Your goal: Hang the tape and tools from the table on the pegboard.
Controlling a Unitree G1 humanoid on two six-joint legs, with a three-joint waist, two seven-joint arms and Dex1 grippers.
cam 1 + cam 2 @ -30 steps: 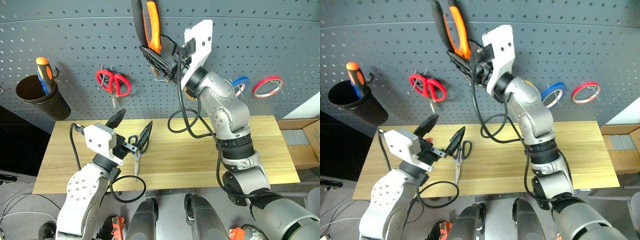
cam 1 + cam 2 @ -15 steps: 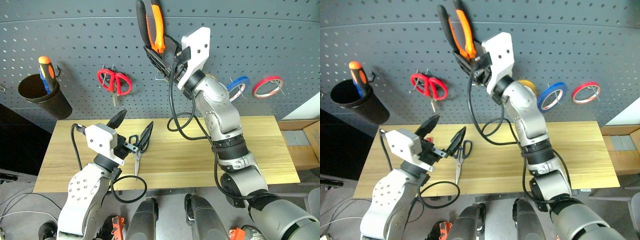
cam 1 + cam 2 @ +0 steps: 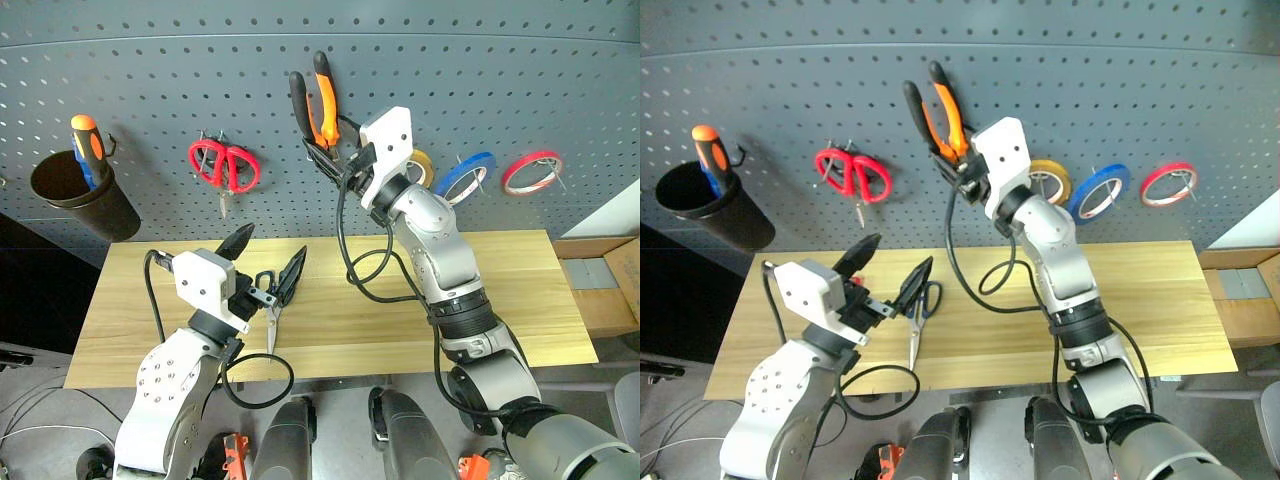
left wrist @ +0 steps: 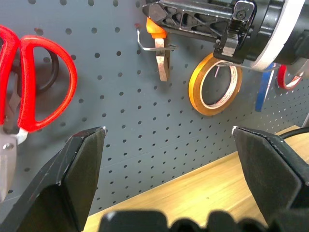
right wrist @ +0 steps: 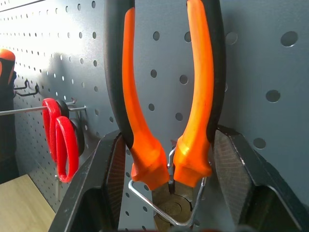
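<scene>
The right gripper is raised against the dark grey perforated pegboard, its two black fingers closed on the pliers with orange-and-black handles, gripped low on the handles. The handles point upward; in the right wrist view a bent wire hook passes between them just above the pivot — whether the tool's weight rests on it cannot be told.

The left gripper hovers over the light yellowish plank table, fingers spread wide and holding nothing. Directly beneath it, flat on the wood, lie the dark blue-handled scissors.

Already on the board: the thin blue ring of tape, hung between a yellow ring of tape and a red ring of tape. Farther left hang red-handled scissors and a black cup holding an orange-and-blue-handled screwdriver.
</scene>
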